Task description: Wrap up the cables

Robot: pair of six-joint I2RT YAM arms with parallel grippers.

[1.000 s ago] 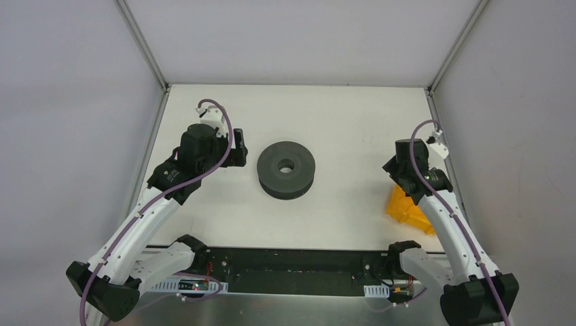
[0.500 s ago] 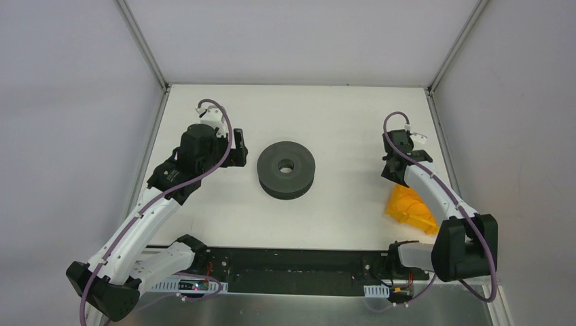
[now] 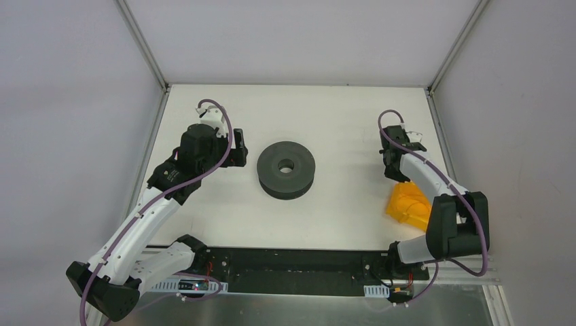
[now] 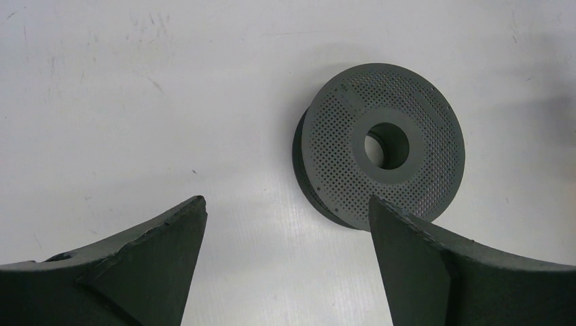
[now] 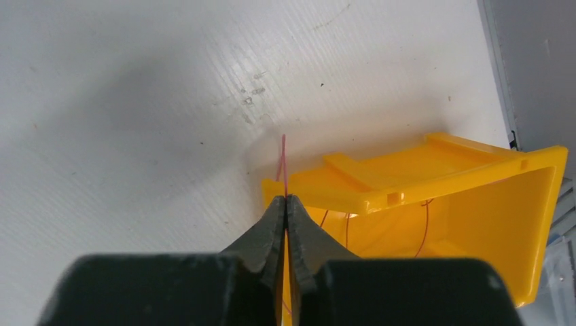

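On the left, the left gripper [image 4: 285,204] hangs high over the table [image 4: 136,102] with its jaws wide apart and nothing between them. It points toward the spool [image 4: 384,142], which lies flat on one flange near the middle of the table, well below the fingers and not touching them. We judge that this arm waits there so it can take or steady the spool once the wire is brought over.

Further right, the right gripper [image 5: 286,200] is at the corner of the yellow bin [image 5: 435,183], which sits near the right edge of the table. Its jaws are pressed together. The cables [image 5: 283,155], a very thin pinkish strand, come out from between the tips and rise a little above them, so we take the jaws to be clamped on this strand. More of the same strand shows in loops inside the bin, well apart from the spool.

We think the bin is there to keep the limp wire in one place. A pinch near the end leaves only a short free tail to carry. We see no wire on the spool, so the wrapping is not yet begun.
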